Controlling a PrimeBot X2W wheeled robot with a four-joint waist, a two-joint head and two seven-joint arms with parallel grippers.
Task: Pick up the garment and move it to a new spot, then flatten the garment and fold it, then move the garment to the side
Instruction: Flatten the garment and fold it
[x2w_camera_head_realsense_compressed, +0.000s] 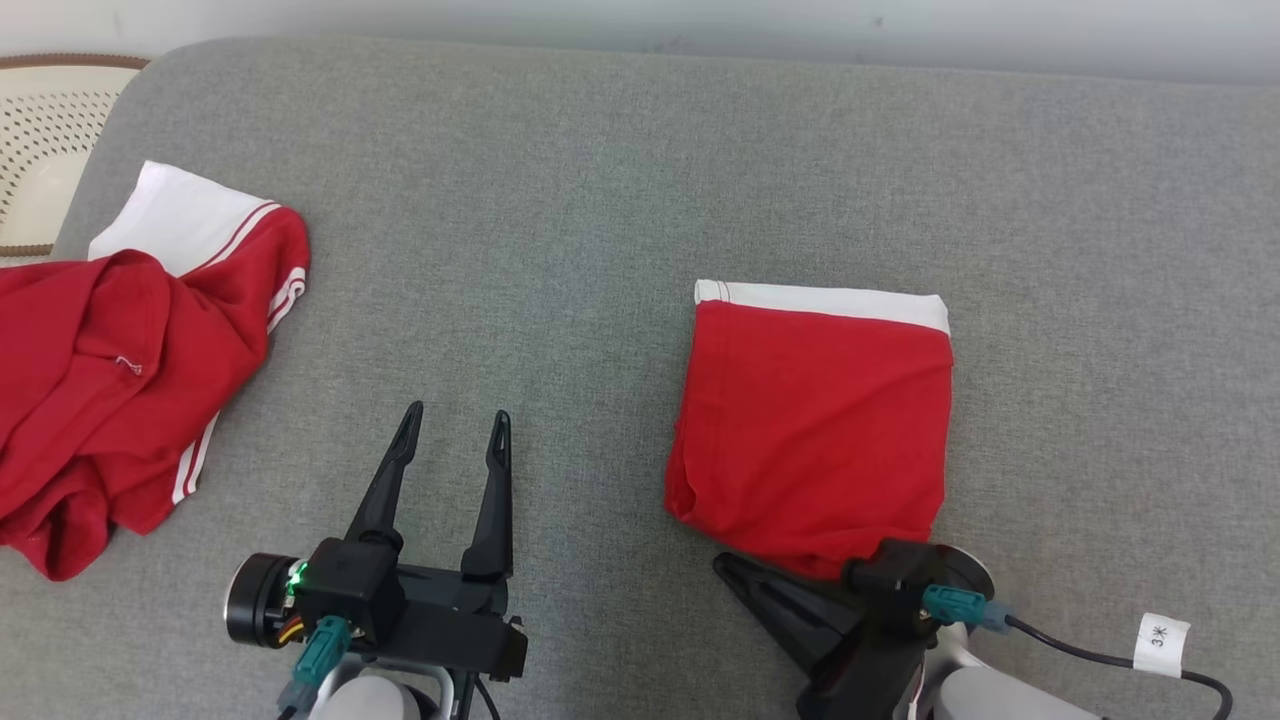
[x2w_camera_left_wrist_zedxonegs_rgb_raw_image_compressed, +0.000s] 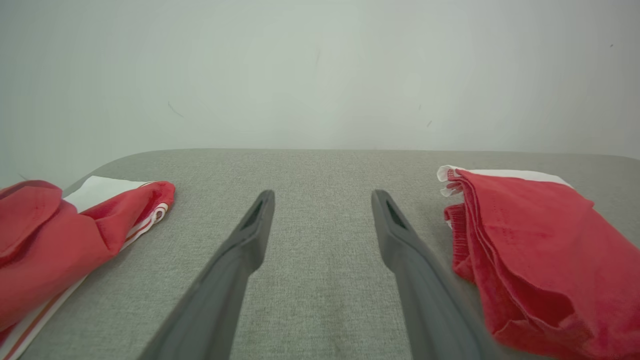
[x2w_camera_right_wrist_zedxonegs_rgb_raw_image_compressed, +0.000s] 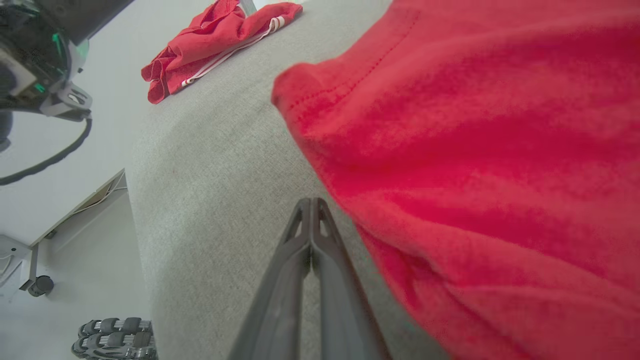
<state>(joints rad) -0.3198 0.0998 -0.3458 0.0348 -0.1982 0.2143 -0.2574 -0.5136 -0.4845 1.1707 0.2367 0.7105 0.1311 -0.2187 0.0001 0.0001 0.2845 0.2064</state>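
Right gripper (x2w_camera_head_realsense_compressed: 722, 565), fingers (x2w_camera_right_wrist_zedxonegs_rgb_raw_image_compressed: 295, 260) together, lies beside folded garment (x2w_camera_head_realsense_compressed: 815, 420); left gripper (x2w_camera_head_realsense_compressed: 455, 420) spread.

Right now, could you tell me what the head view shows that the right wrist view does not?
Head view, not right wrist: the cream perforated basket, the left hand's open fingers, the tagged cable. Right wrist, not head: a caster on the floor below, the right hand's fingertips pressed together. Both: the folded red garment, the crumpled red garment, the grey surface.
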